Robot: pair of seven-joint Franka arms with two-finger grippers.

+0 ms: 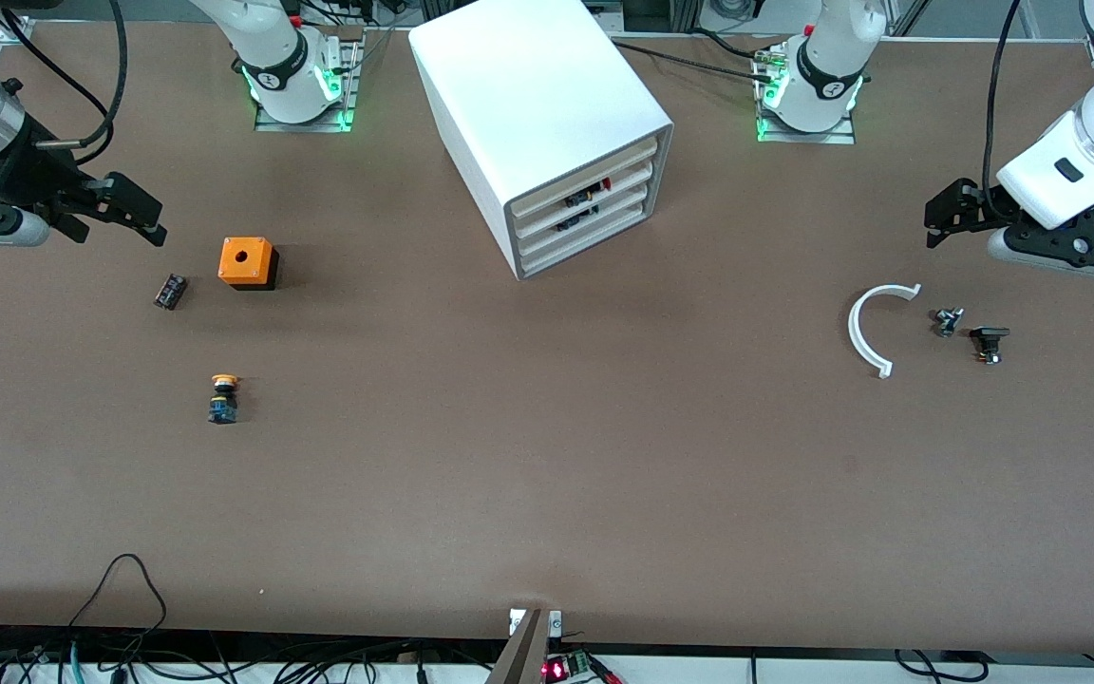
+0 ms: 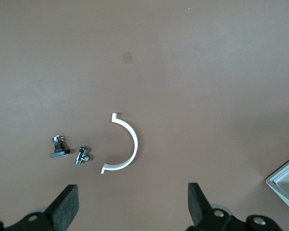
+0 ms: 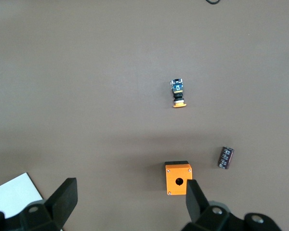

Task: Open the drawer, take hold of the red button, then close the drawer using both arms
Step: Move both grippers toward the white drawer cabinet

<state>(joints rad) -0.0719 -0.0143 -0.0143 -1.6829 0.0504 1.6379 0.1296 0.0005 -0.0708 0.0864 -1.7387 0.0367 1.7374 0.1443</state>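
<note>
From the front view, the task looks not yet begun. The white cabinet (image 1: 547, 123) stands near the edge of the table where the robots' bases are, about midway along it, with its four drawers all pushed in. The drawer (image 1: 585, 195), second from the top, is closed; a small spot of red shows at its front gap, which I judge to be the button (image 1: 606, 181) inside, but it is too small to be sure. The right gripper (image 1: 134, 214) hangs over the table at the right arm's end, its fingers spread and holding nothing. The left gripper (image 1: 948, 211) hangs over the left arm's end, also spread and empty. Near the right arm's end lie an orange box (image 1: 248, 262), a dark capacitor (image 1: 170, 291) and a yellow-capped button (image 1: 222, 397). Near the left arm's end lie a white curved piece (image 1: 870, 328) and two small dark parts (image 1: 970, 332).

In the left wrist view, the two fingers (image 2: 65, 207) stand wide apart above the white curved piece and the small dark parts, touching none. A corner of the cabinet shows at the picture's border.

In the right wrist view, the fingers (image 3: 62, 199) are also wide apart, over the orange box, the capacitor and the yellow-capped button.

So everything is left: opening the drawer, taking the button, closing the drawer.
</note>
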